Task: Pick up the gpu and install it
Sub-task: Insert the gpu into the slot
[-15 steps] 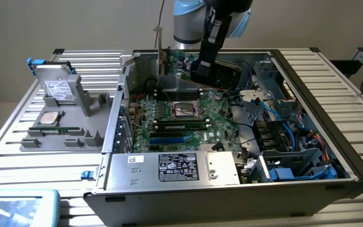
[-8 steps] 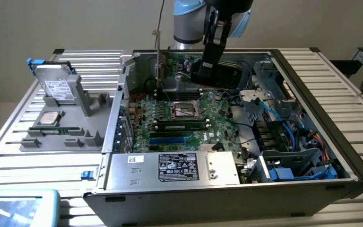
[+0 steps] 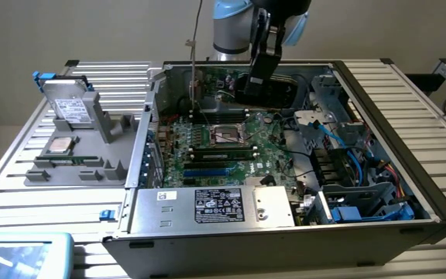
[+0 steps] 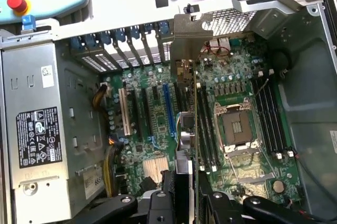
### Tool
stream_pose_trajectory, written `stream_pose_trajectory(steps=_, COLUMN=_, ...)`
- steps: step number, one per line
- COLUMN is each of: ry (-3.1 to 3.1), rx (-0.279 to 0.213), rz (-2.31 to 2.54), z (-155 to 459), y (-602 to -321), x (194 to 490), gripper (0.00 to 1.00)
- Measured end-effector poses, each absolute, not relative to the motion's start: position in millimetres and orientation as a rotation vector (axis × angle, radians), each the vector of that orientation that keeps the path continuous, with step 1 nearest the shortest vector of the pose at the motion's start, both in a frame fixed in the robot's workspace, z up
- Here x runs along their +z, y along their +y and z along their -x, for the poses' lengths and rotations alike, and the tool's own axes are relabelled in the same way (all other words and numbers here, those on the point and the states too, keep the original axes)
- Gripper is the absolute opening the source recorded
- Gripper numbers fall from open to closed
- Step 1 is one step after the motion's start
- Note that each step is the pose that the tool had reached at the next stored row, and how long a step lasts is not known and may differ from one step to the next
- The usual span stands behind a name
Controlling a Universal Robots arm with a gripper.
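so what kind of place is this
Probably a robotics lab bench for PC assembly: an open desktop computer case with its motherboard bare, a grey fixture tray holding a hard drive, and a robot gripper holding a gpu over the board.

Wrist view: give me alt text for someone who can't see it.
The pincer holds the gpu edge-on over the green motherboard inside an open computer case. A power supply sits beside the board, and the processor socket is empty.
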State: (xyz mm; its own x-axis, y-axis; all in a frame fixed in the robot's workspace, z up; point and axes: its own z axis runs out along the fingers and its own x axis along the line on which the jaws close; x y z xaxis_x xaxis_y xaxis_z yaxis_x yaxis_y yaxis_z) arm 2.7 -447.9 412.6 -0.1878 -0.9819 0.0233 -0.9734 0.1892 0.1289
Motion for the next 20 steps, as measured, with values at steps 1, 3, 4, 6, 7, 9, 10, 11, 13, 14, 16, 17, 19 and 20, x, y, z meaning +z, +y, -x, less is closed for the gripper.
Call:
stream_pose_trajectory(steps=1, ry=-2.336, rx=-0.129, rz=-1.943, z=-2.7, y=-447.9, x=412.4, gripper=0.28)
stream_pose_trajectory(steps=3, ry=-2.301, rx=-0.126, rz=-1.982, z=-2.8, y=-447.9, x=412.3, gripper=0.28)
stream_pose_trajectory(steps=4, ry=-2.283, rx=-0.125, rz=-2.002, z=-2.8, y=-447.9, x=412.1, gripper=0.28)
stream_pose_trajectory(steps=6, ry=-2.245, rx=-0.122, rz=-2.042, z=-2.7, y=-447.9, x=411.8, gripper=0.28)
stream_pose_trajectory(steps=7, ry=-2.225, rx=-0.12, rz=-2.064, z=-2.7, y=-448.0, x=411.7, gripper=0.28)
stream_pose_trajectory(steps=9, ry=-2.186, rx=-0.117, rz=-2.103, z=-2.7, y=-447.9, x=411.4, gripper=0.28)
stream_pose_trajectory(steps=10, ry=-2.166, rx=-0.116, rz=-2.122, z=-2.7, y=-447.9, x=411.4, gripper=0.28)
stream_pose_trajectory(steps=11, ry=-2.151, rx=-0.114, rz=-2.137, z=-2.7, y=-448.0, x=411.3, gripper=0.28)
stream_pose_trajectory(steps=13, ry=-2.149, rx=-0.114, rz=-2.138, z=-2.7, y=-448.0, x=411.4, gripper=0.28)
stream_pose_trajectory(steps=14, ry=-2.149, rx=-0.114, rz=-2.138, z=-2.7, y=-448.0, x=411.4, gripper=0.28)
stream_pose_trajectory(steps=16, ry=-2.148, rx=-0.107, rz=-2.139, z=-1.3, y=-447.0, x=410.6, gripper=0.28)
stream_pose_trajectory(steps=17, ry=-2.147, rx=-0.102, rz=-2.139, z=-0.4, y=-446.3, x=409.9, gripper=0.28)
stream_pose_trajectory(steps=19, ry=-2.146, rx=-0.093, rz=-2.139, z=2.3, y=-444.5, x=408.1, gripper=0.28)
stream_pose_trajectory(steps=20, ry=-2.145, rx=-0.089, rz=-2.139, z=4.0, y=-443.6, x=407.3, gripper=0.28)
